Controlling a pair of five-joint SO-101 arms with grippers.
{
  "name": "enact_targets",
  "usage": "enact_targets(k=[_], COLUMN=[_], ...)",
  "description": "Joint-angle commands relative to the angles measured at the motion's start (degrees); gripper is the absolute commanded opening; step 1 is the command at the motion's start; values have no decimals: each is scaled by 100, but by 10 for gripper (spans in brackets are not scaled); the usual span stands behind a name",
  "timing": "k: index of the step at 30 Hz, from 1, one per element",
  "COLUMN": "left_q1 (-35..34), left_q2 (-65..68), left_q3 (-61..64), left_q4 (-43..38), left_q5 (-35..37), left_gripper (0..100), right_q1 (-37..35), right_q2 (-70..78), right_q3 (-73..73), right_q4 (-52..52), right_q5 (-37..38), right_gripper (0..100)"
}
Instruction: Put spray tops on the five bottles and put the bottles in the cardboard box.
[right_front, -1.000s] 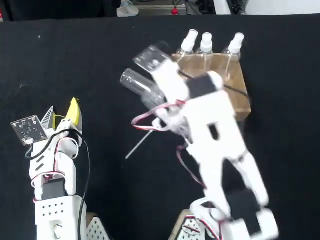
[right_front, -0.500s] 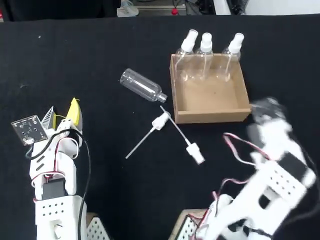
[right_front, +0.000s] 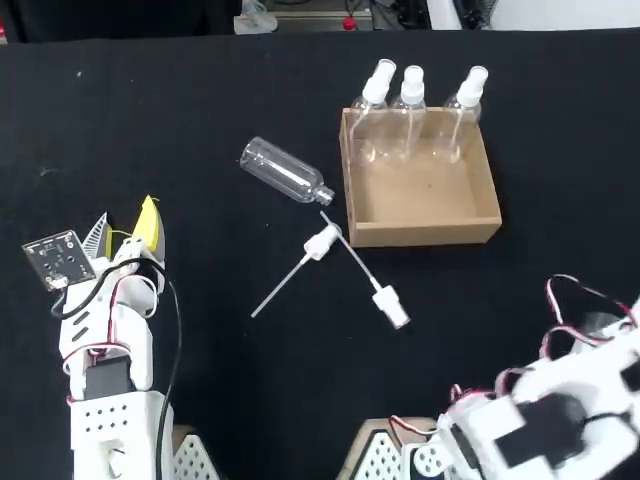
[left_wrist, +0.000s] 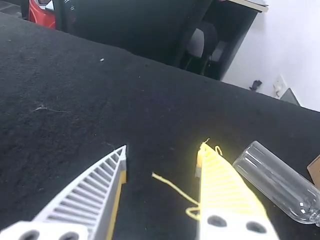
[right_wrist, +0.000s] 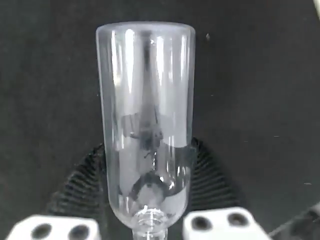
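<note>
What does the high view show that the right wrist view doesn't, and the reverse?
High view adds: the cardboard box holding three capped bottles, a bare bottle lying beside it, and two loose spray tops. Right wrist view adds: an uncapped bottle gripped in the right claw. Shared: the black table.

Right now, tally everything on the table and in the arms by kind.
Capped bottles: 3
Bare bottles: 2, counting the held bottle in the right fingers
Loose spray tops: 2
Box: 1
Total: 8
</note>
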Motion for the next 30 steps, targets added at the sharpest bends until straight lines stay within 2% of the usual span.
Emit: enact_targets(k=[1,6,12,20,30], left_q1=[92,92,92,101,101], left_q2=[-18,-18,18,18,18], left_q3=[119,119,119,119,119], left_q4=[9,9,9,9,9], left_q5=[-26,-26,-26,-26,-26], left_gripper=[223,223,223,223,223], right_q1=[-519,-1152,-1495,-1723,-1732], right_q2=[532,963,1024,532,-1675], right_q3=[-752,-1499,-1666,-1771,-1903], right_q4=[563,1371,1565,2409,3051], right_q5=[-246,-686,-809,158,1574], right_gripper=[40,60,261,260,261])
